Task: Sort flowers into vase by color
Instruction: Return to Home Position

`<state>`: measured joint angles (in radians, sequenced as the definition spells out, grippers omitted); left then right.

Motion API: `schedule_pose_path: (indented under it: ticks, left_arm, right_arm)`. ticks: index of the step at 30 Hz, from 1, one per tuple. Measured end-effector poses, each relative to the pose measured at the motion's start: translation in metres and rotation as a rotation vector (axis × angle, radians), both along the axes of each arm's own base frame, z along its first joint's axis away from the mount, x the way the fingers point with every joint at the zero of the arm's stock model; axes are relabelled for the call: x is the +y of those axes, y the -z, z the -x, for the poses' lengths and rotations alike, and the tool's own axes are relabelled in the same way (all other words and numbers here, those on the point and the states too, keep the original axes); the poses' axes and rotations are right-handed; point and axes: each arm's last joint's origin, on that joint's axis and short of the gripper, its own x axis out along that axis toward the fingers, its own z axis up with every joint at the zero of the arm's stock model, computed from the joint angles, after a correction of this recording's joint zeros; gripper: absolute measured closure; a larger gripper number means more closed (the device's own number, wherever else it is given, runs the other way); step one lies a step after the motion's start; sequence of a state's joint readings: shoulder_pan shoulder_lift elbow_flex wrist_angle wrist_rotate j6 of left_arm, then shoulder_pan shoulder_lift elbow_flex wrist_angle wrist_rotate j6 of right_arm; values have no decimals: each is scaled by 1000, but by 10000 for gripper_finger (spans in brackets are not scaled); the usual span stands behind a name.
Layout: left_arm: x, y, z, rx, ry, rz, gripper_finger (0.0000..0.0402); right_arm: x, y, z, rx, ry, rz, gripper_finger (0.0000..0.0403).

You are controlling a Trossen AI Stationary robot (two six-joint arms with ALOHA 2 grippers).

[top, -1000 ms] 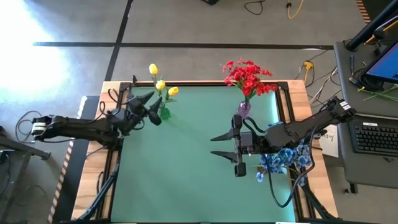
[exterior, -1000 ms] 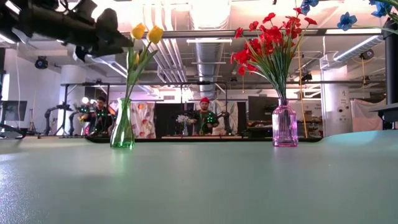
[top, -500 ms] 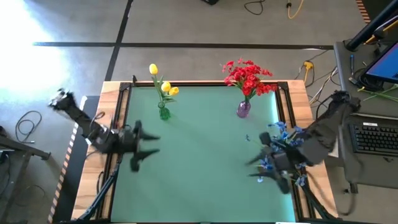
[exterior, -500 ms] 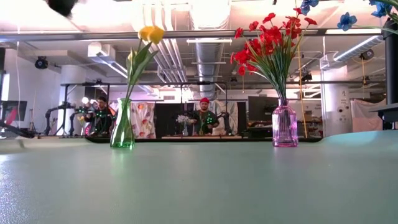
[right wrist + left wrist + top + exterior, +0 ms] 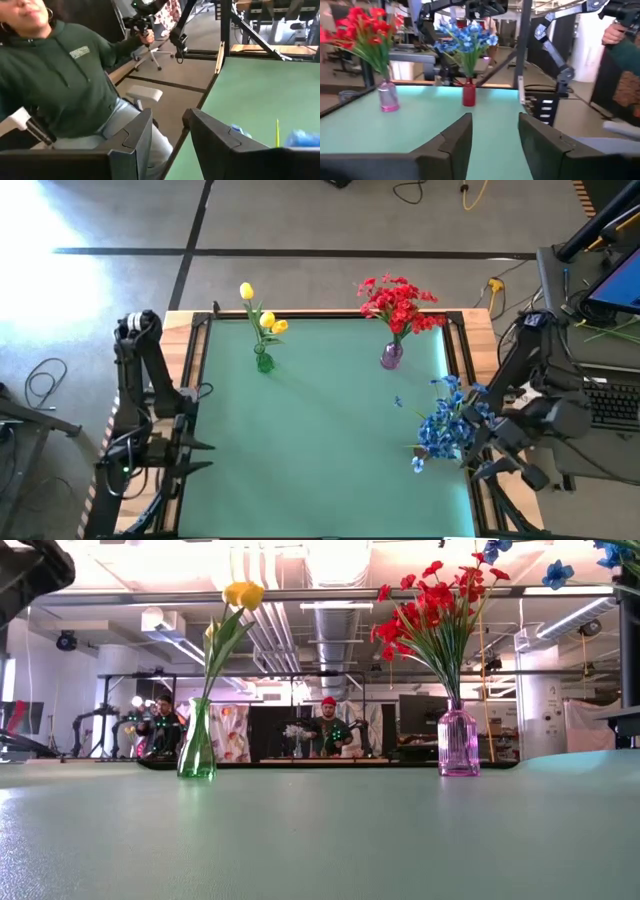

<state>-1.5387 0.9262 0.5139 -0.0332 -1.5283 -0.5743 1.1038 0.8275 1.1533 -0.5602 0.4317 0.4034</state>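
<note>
The left gripper (image 5: 198, 457) is at the 8 o'clock edge of the table (image 5: 320, 445). Its jaws are spread and hold nothing. The right gripper (image 5: 169, 115) is off the 4 o'clock edge, and its jaws are also spread and empty.

The yellow tulips (image 5: 262, 320) stand in a green vase (image 5: 264, 363) at 11 o'clock. The red flowers (image 5: 398, 302) stand in a pink vase (image 5: 391, 356) at 1 o'clock. The blue flowers (image 5: 446, 430) stand in a red vase (image 5: 468, 93) at 3 o'clock, just beside the right arm. All three vases are upright and well apart.

The right wrist view shows a person in a green hoodie (image 5: 65, 75) near the table.
</note>
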Motion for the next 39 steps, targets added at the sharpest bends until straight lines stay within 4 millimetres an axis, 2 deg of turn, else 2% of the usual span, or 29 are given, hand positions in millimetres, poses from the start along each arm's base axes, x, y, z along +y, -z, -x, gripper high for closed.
schedule_pose_path:
  ticks: [3,6,9,12,18,25,29,34,37,39]
  left_arm:
    - [8,17,0,-10,-23,-28,281]
    - [22,30,1,-11,-27,1,317]
    - [37,33,1,-11,-27,52,356]
    - [53,33,1,-14,-33,67,391]
    - [57,35,1,-19,-47,69,392]
    - [57,33,1,-20,-50,84,401]
    - [58,35,1,-20,-49,59,401]
    - [58,35,1,-20,-50,99,401]
    - [58,34,1,-21,-50,159,401]
    - [58,34,1,-21,-50,115,401]
  right_arm:
    - [-5,19,9,-16,-25,-3,280]
    - [-10,36,19,-49,-102,-77,280]
    - [-24,49,33,-109,-257,-182,281]
    - [-43,65,45,-96,-296,-263,287]
    - [-72,60,57,-255,-352,-327,300]
    - [-93,50,70,-377,-572,-384,293]
    - [-92,57,74,-319,-727,-382,281]
    - [-74,83,72,-99,-817,-297,271]
    - [-65,91,73,-22,-894,-295,267]
    - [-63,93,76,40,-949,-311,266]
